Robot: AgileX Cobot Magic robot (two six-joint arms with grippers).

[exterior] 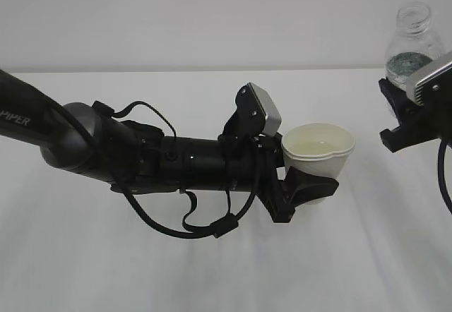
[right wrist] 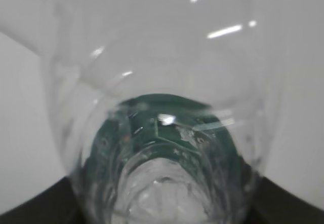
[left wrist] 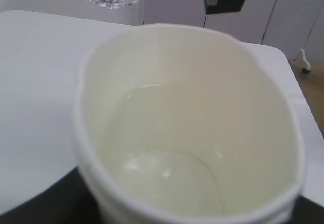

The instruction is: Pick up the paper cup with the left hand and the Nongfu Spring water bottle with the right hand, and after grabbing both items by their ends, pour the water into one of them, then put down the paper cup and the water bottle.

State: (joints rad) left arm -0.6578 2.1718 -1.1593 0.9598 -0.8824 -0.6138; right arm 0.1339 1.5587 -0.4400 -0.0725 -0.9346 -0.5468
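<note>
Exterior view: left claw [exterior: 311,188] grips the cup [exterior: 318,151], water [left wrist: 167,153] inside; right claw [exterior: 409,118] grips the upright bottle [exterior: 415,44], right of the cup — pouring looks done, set-down remains.

White paper cup [exterior: 318,150], green-labelled bottle [exterior: 413,44]

The small white paper cup [exterior: 318,155] with a pale cream inside is up in the air above the white table [exterior: 212,277], well off its top. It stands upright, its rim squeezed a bit out of round. A little clear water [left wrist: 172,168] lies in its bottom. The small clear plastic bottle [exterior: 413,44] with a dark green label stands upright in the air near the table's far right edge, its open neck on top.
</note>
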